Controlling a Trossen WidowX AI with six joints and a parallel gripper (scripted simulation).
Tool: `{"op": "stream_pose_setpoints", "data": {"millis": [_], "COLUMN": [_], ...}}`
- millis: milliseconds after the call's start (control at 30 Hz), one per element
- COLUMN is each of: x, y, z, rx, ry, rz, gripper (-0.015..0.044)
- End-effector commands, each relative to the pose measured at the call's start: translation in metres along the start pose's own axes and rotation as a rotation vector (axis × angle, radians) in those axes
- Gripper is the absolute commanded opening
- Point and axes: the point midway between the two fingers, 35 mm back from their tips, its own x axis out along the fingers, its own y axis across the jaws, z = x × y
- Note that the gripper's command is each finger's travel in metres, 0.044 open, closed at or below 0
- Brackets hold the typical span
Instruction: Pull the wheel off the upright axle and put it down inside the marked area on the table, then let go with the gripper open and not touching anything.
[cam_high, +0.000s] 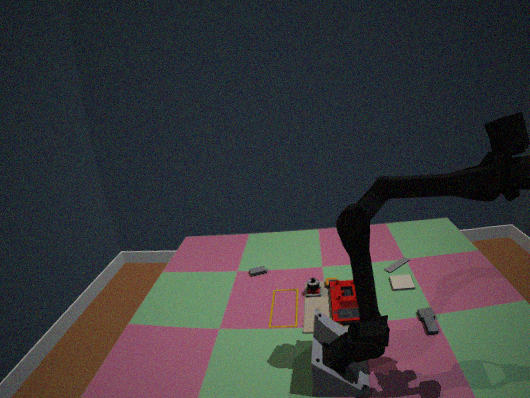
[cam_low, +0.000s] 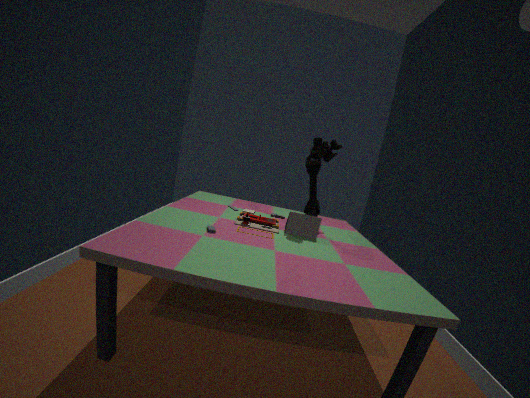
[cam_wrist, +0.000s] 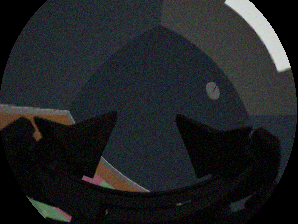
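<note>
Standing raised well above the desk (cam_high: 280, 250), the arm (cam_high: 357, 260) points its hand (cam_wrist: 148, 137) out toward the dark wall rather than down, so its fingers are spread wide around nothing. The wheel (cam_high: 313, 284) sits on its upright axle just beside the red block (cam_high: 344, 300), which suggests the pull has not begun. The yellow outline (cam_high: 284, 308) lies near the wheel on the pink square, a short carry away. In the dim top view the axle itself is hard to make out.
</note>
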Motion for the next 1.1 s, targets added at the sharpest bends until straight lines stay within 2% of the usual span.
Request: {"op": "stream_pose_setpoints", "data": {"millis": [0,100,300,633,800,967,1067], "x": [0.000,0.004,0.004,-0.044,-0.096,-0.164,-0.204], "y": [0.002,0.033,0.109,0.223,0.284,0.332,0.344], "z": [0.000,-0.007,-0.024,-0.047,-0.056,-0.063,-0.060], "rx": [0.004,0.056,0.163,0.286,0.348,0.385,0.341], "ry": [-0.001,-0.004,0.080,0.233,0.361,0.501,0.505], "rz": [0.008,0.114,0.329,0.684,0.877,1.060,1.211], "gripper": [0.0374,0.0300,0.0300,0.0300,0.0300,0.0300,0.0300]}}
